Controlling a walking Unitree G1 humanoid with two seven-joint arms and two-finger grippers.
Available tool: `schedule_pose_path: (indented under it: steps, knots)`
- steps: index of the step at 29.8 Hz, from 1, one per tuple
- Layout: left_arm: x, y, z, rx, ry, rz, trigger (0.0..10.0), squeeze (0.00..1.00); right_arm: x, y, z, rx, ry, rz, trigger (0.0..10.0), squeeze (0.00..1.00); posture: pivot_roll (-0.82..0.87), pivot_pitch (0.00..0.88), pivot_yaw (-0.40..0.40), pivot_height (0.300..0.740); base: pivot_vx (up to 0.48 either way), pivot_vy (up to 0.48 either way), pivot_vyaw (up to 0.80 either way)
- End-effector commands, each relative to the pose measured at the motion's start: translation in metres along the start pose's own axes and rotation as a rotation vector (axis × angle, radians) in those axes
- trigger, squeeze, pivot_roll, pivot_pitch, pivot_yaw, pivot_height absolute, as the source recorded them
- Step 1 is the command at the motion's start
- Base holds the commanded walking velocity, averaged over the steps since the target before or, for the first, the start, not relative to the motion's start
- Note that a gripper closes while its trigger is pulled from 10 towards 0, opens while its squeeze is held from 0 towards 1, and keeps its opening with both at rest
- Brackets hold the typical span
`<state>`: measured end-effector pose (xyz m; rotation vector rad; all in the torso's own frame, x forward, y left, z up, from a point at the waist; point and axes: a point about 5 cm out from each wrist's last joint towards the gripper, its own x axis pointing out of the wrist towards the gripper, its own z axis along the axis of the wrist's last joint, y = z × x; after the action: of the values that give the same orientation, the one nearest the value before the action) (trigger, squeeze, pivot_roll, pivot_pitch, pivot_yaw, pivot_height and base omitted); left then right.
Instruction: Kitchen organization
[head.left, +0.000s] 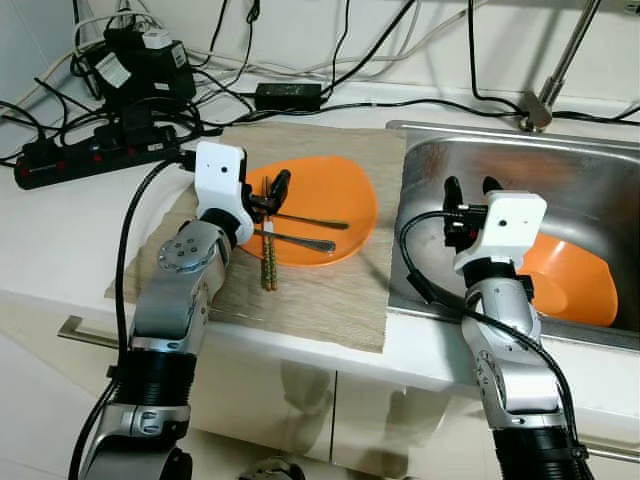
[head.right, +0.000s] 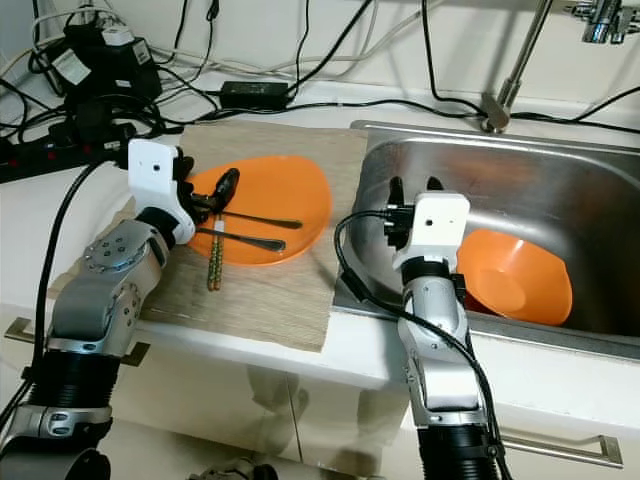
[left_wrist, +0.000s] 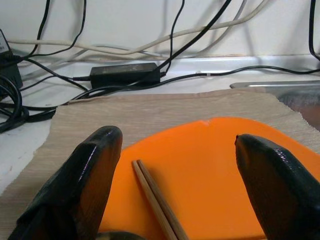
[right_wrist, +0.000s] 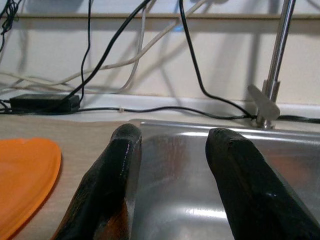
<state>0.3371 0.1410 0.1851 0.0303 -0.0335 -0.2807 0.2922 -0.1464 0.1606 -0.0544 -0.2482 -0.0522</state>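
My left end effector (head.left: 272, 190) hovers spread over the left edge of the orange plate (head.left: 335, 200), with the chopsticks (head.left: 268, 262) just beneath; closing carelessly could flick them off the surface. My right end effector (head.left: 468, 187) hangs spread above the sink (head.left: 430, 160), its arm partly hiding the orange bowl (head.left: 575, 280).

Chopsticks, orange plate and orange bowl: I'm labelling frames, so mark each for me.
chopsticks (head.left: 268, 262), left eye view, lower half lying over the plate's edge onto the mat.
orange plate (head.left: 340, 190), left eye view, bare right part.
orange bowl (head.right: 520, 275), right eye view, inner surface, in the sink.
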Motion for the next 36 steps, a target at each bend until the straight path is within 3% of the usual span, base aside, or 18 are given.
schedule_pose_path:
  steps: [1, 16, 19, 21, 29, 36]
  knots:
    - [-0.002, 0.002, -0.003, 0.019, 0.006, 0.003, 10.0, 0.0, 0.002, 0.004, 0.003, 0.005, -0.02, 0.015, 10.0, 0.0, 0.0, 0.0, 0.038, 0.74, 0.0, 0.0, 0.0]
    - [-0.004, 0.002, -0.009, 0.013, 0.002, 0.023, 10.0, 0.0, 0.002, 0.007, 0.0, 0.007, -0.009, 0.03, 10.0, 0.0, 0.01, 0.0, 0.018, 0.74, 0.0, 0.0, 0.0]
    - [-0.005, 0.005, -0.007, 0.052, 0.015, 0.019, 10.0, 0.0, 0.002, 0.009, 0.0, 0.01, -0.009, 0.036, 10.0, 0.0, 0.02, 0.0, 0.013, 0.74, 0.0, 0.0, 0.0]
    - [-0.003, 0.018, 0.007, 0.069, -0.009, 0.047, 10.0, 0.0, 0.003, 0.011, -0.001, 0.015, -0.007, 0.044, 10.0, 0.0, 0.03, 0.0, 0.012, 0.74, 0.0, 0.0, 0.0]
    - [0.003, 0.034, 0.045, 0.127, -0.093, 0.06, 10.0, 0.0, 0.001, 0.015, -0.002, 0.026, -0.001, 0.05, 10.0, 0.0, 0.04, 0.0, 0.01, 0.74, 0.0, 0.0, 0.0]
    - [0.007, 0.043, 0.067, 0.203, -0.035, -0.014, 10.0, 0.0, 0.0, 0.013, -0.003, 0.016, 0.005, 0.06, 10.0, 0.0, 0.03, 0.0, 0.008, 0.74, 0.0, 0.0, 0.0]
